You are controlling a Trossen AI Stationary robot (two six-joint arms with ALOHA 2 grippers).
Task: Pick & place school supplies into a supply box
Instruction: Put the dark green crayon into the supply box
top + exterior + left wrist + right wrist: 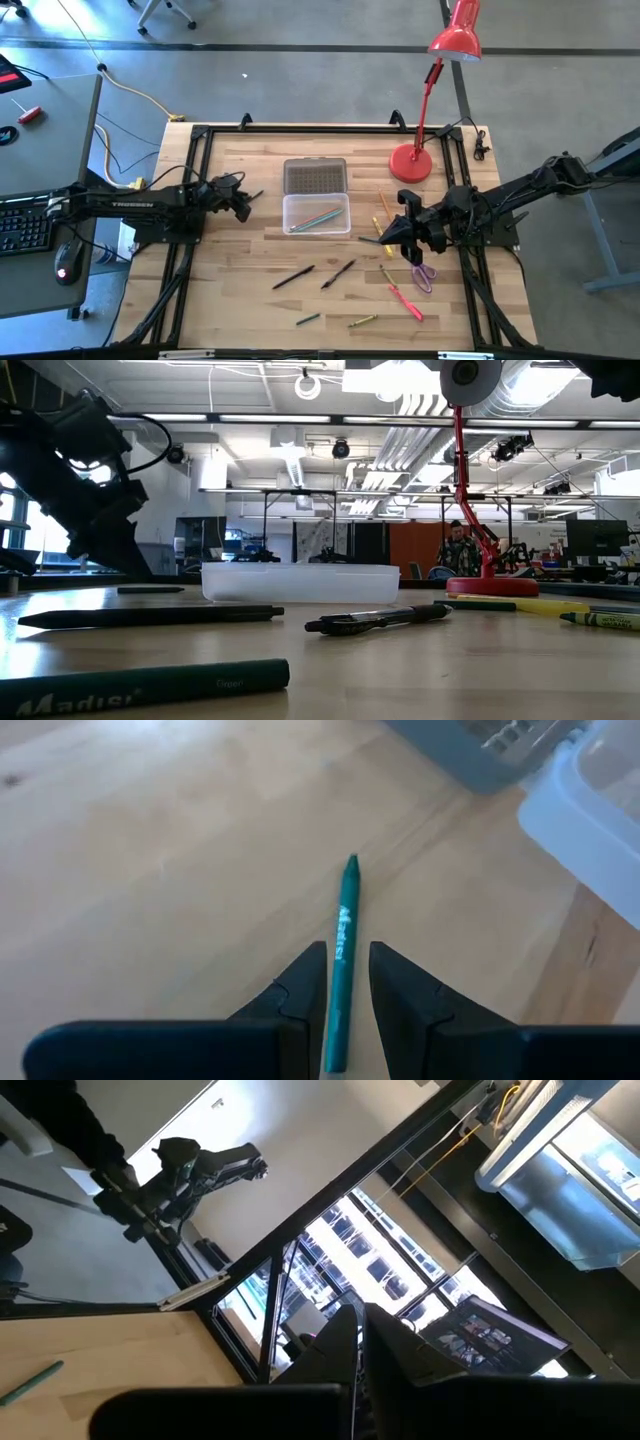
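A green pen (343, 930) lies flat on the wooden table, left of the supply box; from above it shows as a small dark stick (258, 194). My left gripper (348, 952) (247, 201) slants down over the pen's near end, open, one finger on either side. The clear supply box (316, 213) (300, 582) stands mid-table with a green and an orange pen inside. Its grey ribbed lid (315, 176) lies just beyond it. My right gripper (386, 238) (362, 1325) hovers shut above the table's right part with nothing in it.
Loose supplies lie toward the near edge: two black pens (293, 277) (338, 273), a short green crayon (308, 319), a yellow-green one (362, 321), a red pen (405, 300) and purple scissors (424, 275). A yellow pencil and a yellow marker lie near the red lamp's base (410, 163).
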